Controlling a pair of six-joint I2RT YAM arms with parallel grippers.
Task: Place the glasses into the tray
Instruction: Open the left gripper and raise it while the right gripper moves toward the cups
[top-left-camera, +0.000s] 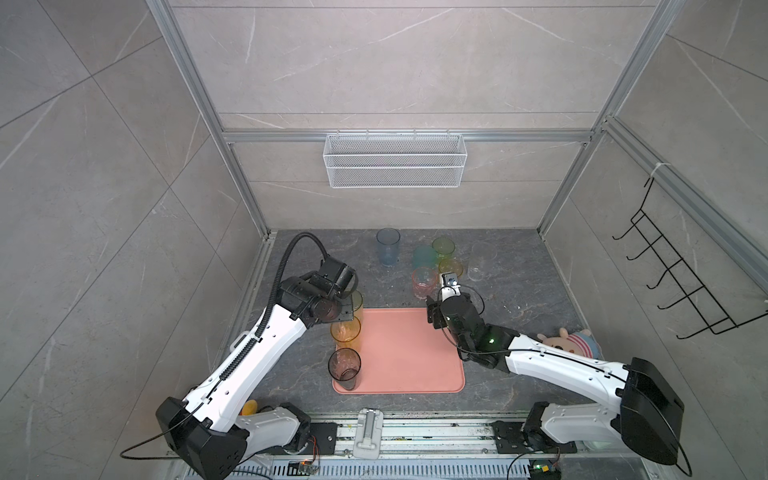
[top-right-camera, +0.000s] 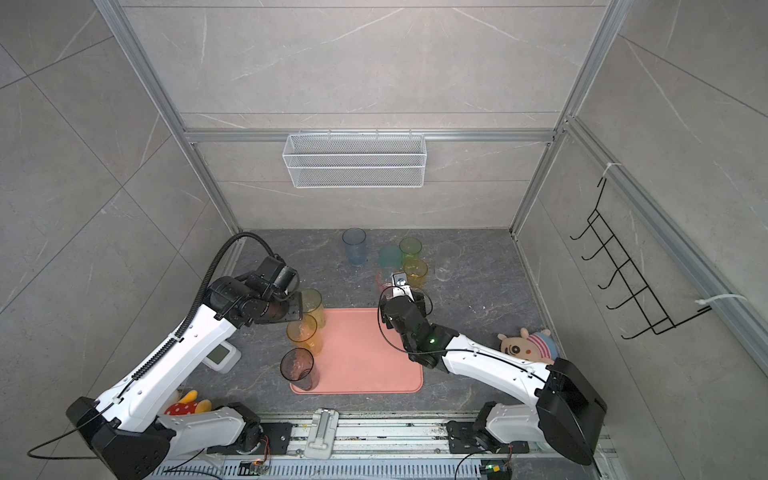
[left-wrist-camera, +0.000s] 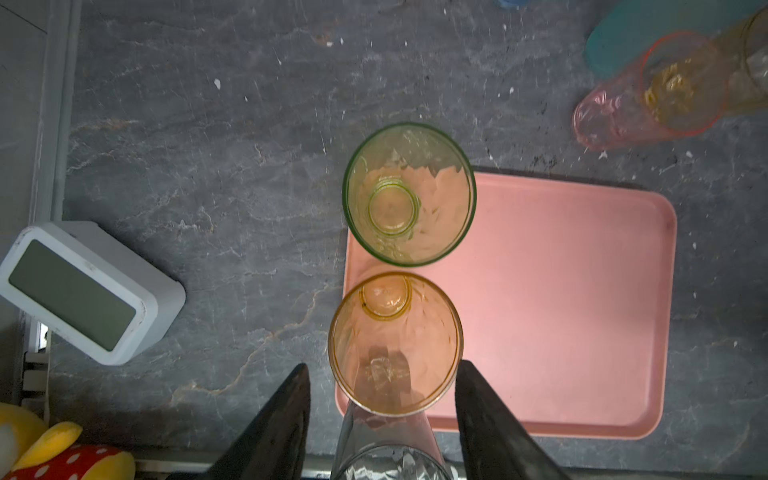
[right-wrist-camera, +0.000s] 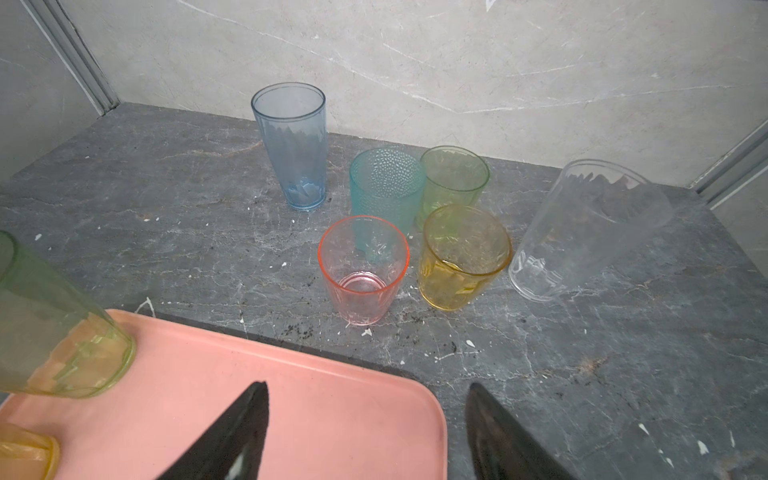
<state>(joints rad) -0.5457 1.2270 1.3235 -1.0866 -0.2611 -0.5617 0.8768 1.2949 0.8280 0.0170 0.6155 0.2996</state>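
Left gripper (left-wrist-camera: 384, 363) and right gripper (right-wrist-camera: 368, 384) both gape empty. You've three tall tumblers (top-left-camera: 345, 332) along the tray's (top-left-camera: 407, 353) left edge. Six glasses (right-wrist-camera: 363, 270) wait on the table (right-wrist-camera: 166, 208).

Soft, even light filled both top views, walls (top-left-camera: 395, 75) bowed at the edges; the left gripper (left-wrist-camera: 384, 363) looked dark and blurred.

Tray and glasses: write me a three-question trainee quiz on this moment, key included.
1. True or false: the pink glass stands on the tray.
2. Counting every colour, how many stand on the tray? A) two B) three C) six
3. What is the right end effector holding?
Key: 1 false. 2 B: the yellow-green glass, the tall amber glass and the smoky grey glass. 3 nothing; its jaws stand open.
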